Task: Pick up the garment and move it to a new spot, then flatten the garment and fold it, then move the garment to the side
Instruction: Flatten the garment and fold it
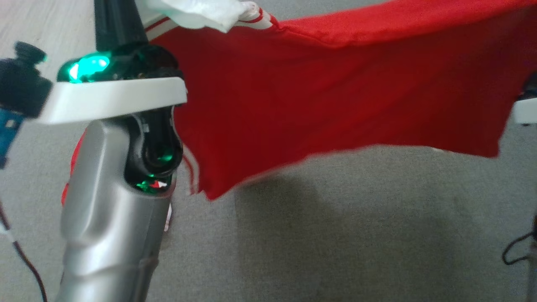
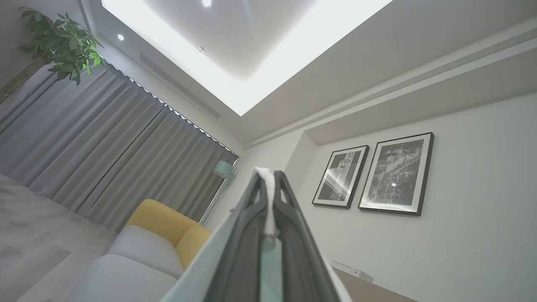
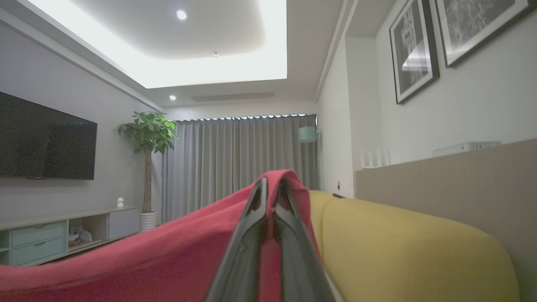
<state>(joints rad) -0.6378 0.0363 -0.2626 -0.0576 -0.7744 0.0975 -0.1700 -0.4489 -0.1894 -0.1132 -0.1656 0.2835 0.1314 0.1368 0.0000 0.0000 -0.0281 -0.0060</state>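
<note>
The garment [image 1: 335,92], red with white striped trim and a white part at its top left, hangs stretched in the air above a grey surface [image 1: 335,235]. Its lower edge sags to a point at the lower left. In the left wrist view my left gripper [image 2: 268,174] is shut on a white strip of the garment [image 2: 270,209], pointing up toward the ceiling. My left forearm [image 1: 109,218] fills the lower left of the head view. In the right wrist view my right gripper [image 3: 272,184] is shut on a red edge of the garment [image 3: 168,260], which drapes away to the left.
A yellow sofa [image 3: 411,251] stands close on the right of the right wrist view, and shows again as the sofa [image 2: 168,226] in the left wrist view. A black cable [image 1: 514,251] lies at the right edge. A plant [image 3: 147,134] and a cabinet [image 3: 63,235] stand far off.
</note>
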